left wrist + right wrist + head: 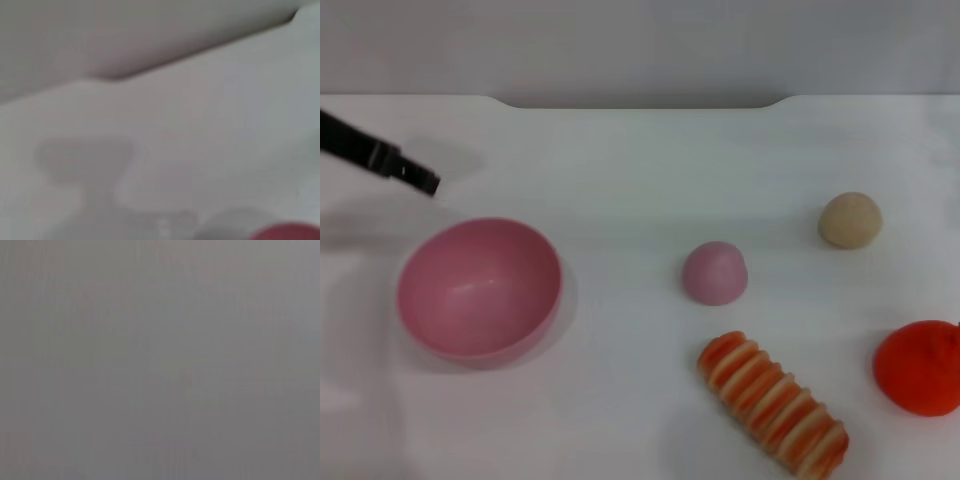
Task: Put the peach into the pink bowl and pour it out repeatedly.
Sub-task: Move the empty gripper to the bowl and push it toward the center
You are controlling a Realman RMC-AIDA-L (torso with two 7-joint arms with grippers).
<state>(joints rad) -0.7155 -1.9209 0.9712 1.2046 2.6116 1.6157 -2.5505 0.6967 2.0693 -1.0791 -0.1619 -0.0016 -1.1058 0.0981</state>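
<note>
The pink bowl stands upright and empty on the left of the white table. The peach, a small pale pink dome, rests on the table near the middle, well to the right of the bowl. My left gripper shows as a thin dark bar coming in from the left edge, just behind the bowl and apart from it. A dark pink sliver of what may be the bowl's rim shows in the left wrist view. My right gripper is out of view, and the right wrist view is plain grey.
A beige ball lies at the back right. A bright orange-red fruit sits at the right edge. An orange-and-cream striped piece lies in front of the peach. The table's far edge has a notch.
</note>
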